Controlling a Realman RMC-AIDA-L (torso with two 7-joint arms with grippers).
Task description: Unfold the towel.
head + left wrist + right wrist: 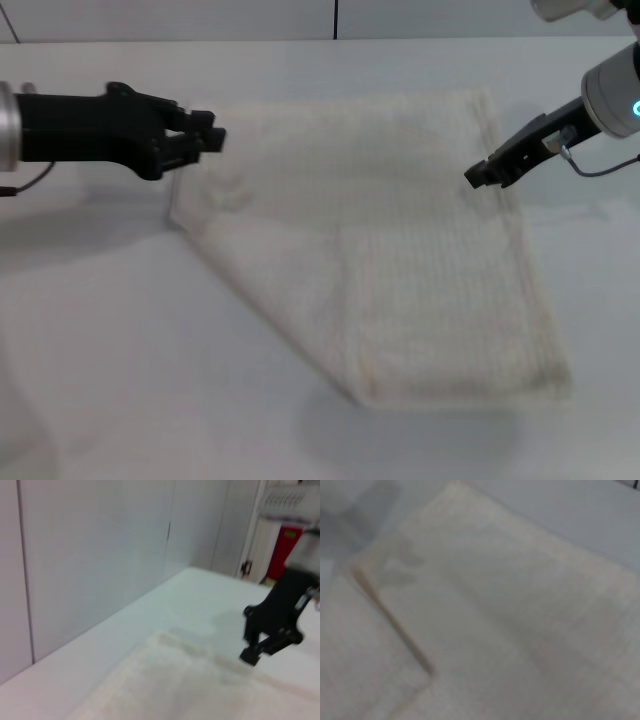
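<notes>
The towel point(400, 250) is a large cream-white ribbed cloth lying flat on the white table. Its near-left part is folded over along a diagonal edge, and a layer edge point(395, 625) shows in the right wrist view. My left gripper point(208, 135) hovers at the towel's far-left corner and holds no cloth that I can see. My right gripper point(483, 177) hovers over the towel's right edge, near the far-right corner. It also shows in the left wrist view point(252, 652), above the towel's far edge point(190, 647).
The white tabletop point(120, 350) extends around the towel on all sides. A grey wall point(90, 555) runs along the table's far edge. A cable point(600, 165) hangs from the right arm.
</notes>
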